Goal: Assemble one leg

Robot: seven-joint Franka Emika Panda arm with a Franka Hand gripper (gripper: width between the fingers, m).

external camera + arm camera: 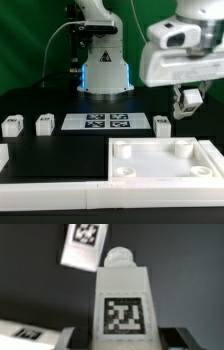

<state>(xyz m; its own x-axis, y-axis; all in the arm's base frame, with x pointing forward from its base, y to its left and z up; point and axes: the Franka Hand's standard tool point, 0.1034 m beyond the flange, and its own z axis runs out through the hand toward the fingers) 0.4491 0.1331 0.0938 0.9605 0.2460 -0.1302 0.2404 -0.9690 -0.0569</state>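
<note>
The leg [122, 297] is being gripped by the jaws, which are closed against its two sides near the tagged end, with the threaded tip pointing away from the wrist. It is being held in the air above the far edge of the tabletop [165, 160], toward the exterior view's right.

Several risks are being carried into the next move. Because the grip is being applied near one end, the leg could be levered askew if its tip is pressed against a socket rim rather than into the hole. A slightly tilted entry could cross the thread. A spare leg [162, 125] is lying on the desk [60, 150] just beyond the tabletop's far edge, and could be struck in a descent made short of the tabletop.
</note>
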